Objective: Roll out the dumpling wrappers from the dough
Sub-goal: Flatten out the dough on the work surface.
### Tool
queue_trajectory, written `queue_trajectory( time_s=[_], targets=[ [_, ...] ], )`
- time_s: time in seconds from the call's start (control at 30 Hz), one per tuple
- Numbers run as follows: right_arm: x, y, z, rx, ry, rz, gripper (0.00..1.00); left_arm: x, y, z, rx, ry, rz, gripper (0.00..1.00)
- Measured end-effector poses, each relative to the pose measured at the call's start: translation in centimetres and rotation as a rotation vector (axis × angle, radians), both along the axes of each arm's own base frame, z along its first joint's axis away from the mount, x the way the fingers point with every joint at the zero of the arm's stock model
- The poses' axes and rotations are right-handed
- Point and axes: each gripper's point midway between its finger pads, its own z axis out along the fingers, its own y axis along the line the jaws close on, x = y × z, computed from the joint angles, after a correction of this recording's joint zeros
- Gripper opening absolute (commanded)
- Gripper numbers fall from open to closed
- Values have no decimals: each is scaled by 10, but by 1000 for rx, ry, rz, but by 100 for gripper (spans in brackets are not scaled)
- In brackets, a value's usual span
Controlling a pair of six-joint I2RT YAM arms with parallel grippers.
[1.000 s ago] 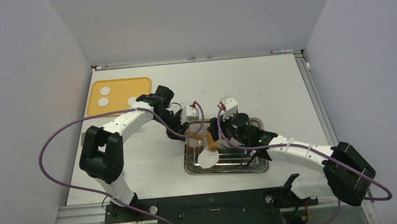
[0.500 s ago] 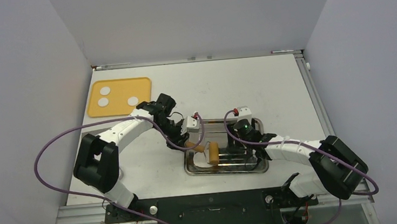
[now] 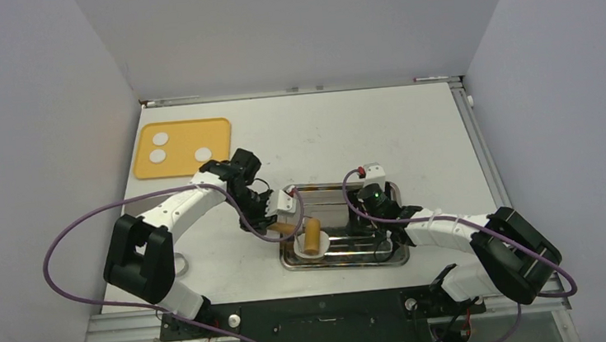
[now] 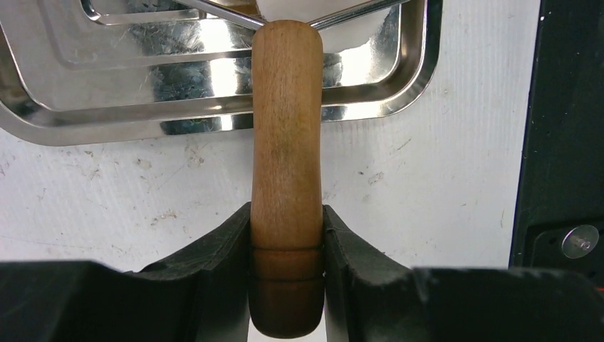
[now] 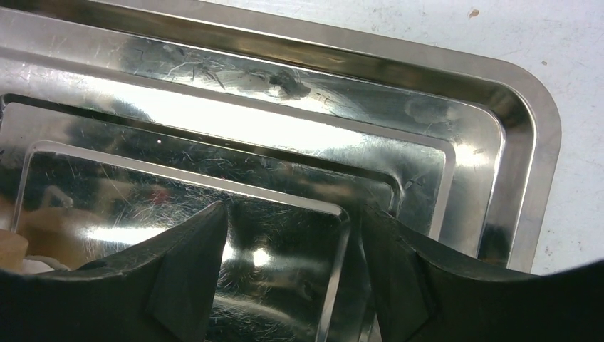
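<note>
My left gripper (image 3: 290,222) (image 4: 287,214) is shut on the handle end of a wooden rolling pin (image 3: 314,235) (image 4: 286,135). The pin reaches over the near left rim of the steel tray (image 3: 390,254) (image 4: 107,125). Its far end lies on a flattened white dumpling wrapper (image 3: 326,243) (image 4: 349,32), mostly visible on both sides of it. My right gripper (image 3: 367,212) (image 5: 292,214) hangs open and low inside the tray (image 5: 513,142), right of the pin, nothing between its fingers. Three round dough pieces (image 3: 161,138) (image 3: 157,156) (image 3: 203,154) lie on the yellow board (image 3: 184,132) at the far left.
Thin metal rods (image 4: 214,7) cross the tray by the pin's tip. A small metal ring (image 3: 177,263) lies on the table near the left arm. The black base rail (image 3: 328,311) runs along the near edge. Grey walls close in three sides.
The left arm has drawn the rolling pin nearer and leftward onto the wrapper. The right gripper moved right and dropped low into the tray, then stayed put.
</note>
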Motion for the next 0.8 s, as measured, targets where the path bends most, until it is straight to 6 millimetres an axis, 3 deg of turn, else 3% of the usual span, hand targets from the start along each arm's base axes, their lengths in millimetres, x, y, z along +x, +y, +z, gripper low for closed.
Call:
queue_trajectory(
  time_s=[0.13,0.33,0.5,0.63,0.8],
  targets=[
    [0,-2,1,1,-9,-5,64,-6,-10,-1,5,-10,-30,0],
    [2,-2,6,12,-33,-12,64,-34,-41,-18,5,5,-127,0],
    [3,-2,9,22,-48,-14,64,-28,-27,-23,31,43,-68,0],
    [1,-4,7,16,-46,-16,64,-11,-8,-10,38,45,19,0],
    [1,-4,7,15,-45,-16,64,2,-1,8,46,-11,33,0]
  ],
)
